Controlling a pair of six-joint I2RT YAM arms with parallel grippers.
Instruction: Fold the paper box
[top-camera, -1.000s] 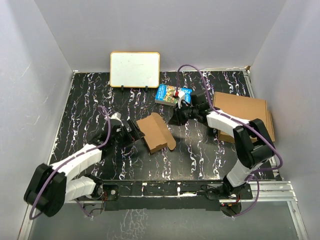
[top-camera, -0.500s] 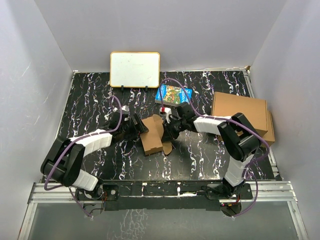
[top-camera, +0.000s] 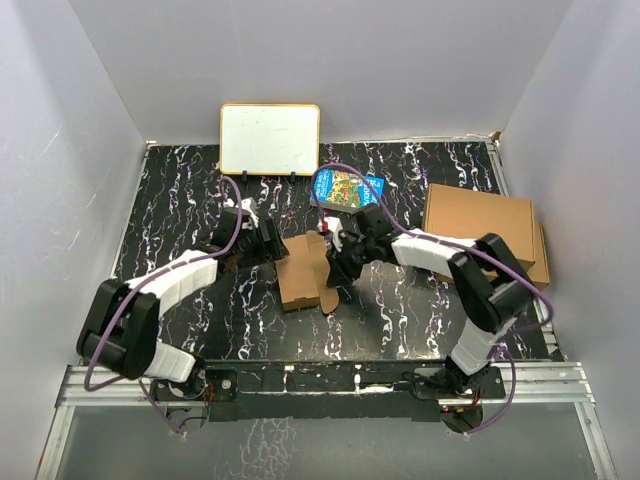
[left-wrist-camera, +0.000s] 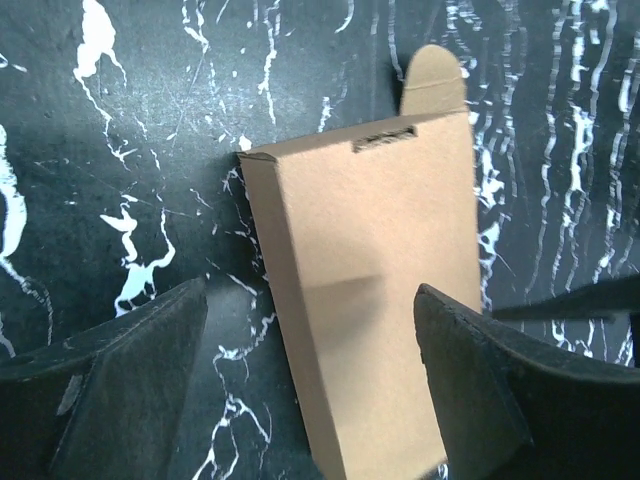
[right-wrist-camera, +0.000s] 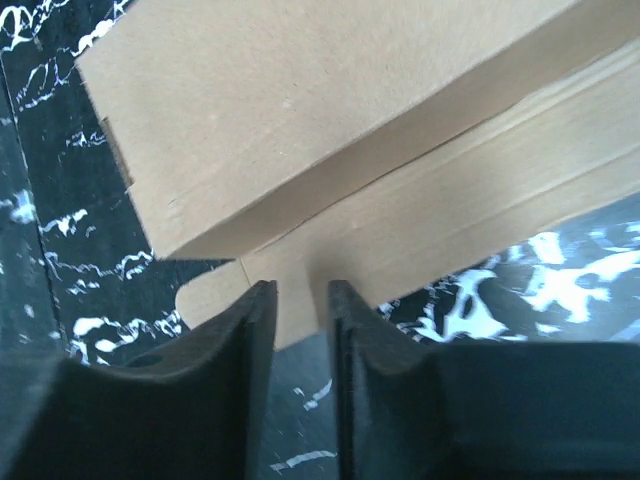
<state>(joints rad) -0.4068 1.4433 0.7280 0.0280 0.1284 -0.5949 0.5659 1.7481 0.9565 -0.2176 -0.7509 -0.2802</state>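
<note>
**While both arms close in, the box goes from slanted to nearly straight**

Since a second ago, when the right gripper (top-camera: 340, 262) was up by the colourful blue pack (top-camera: 347, 188), it has swung down. It now sits against the right edge of the paper box (top-camera: 303, 272). The left gripper (top-camera: 270, 243) has moved up and in to the box's upper-left corner. The box was already closed up, lying slanted with its side flap out. It now reads as a more upright rectangle, centre of the top view, lying on the black marbled table (top-camera: 180, 200).

Left wrist view: the left gripper (left-wrist-camera: 310, 300) has its fingers spread wide, straddling the paper box (left-wrist-camera: 370, 280). The left finger (left-wrist-camera: 130, 390) is clear of the cardboard and the right one overlaps the box's right side; contact unclear. The top panel lies closed. A slot (left-wrist-camera: 385, 140) shows near its far edge, and a rounded tab (left-wrist-camera: 432, 80) pokes out beyond it.

Right wrist view: the right gripper (right-wrist-camera: 300, 295) has its fingers drawn almost together, only a thin slit between. They sit over a flat flap (right-wrist-camera: 420, 240) under the box body (right-wrist-camera: 330, 120). Nothing is visibly clamped, and pressing or just hovering can't be told.

Judgement: the main fold looks done and the body is closed up. What's left is likely the loose flaps and tab, with the right arm placed to work the side flap while the left steadies.

Also in the top view: a whiteboard (top-camera: 270, 140) upper centre and bigger cardboard boxes (top-camera: 485, 235) at right.
</note>
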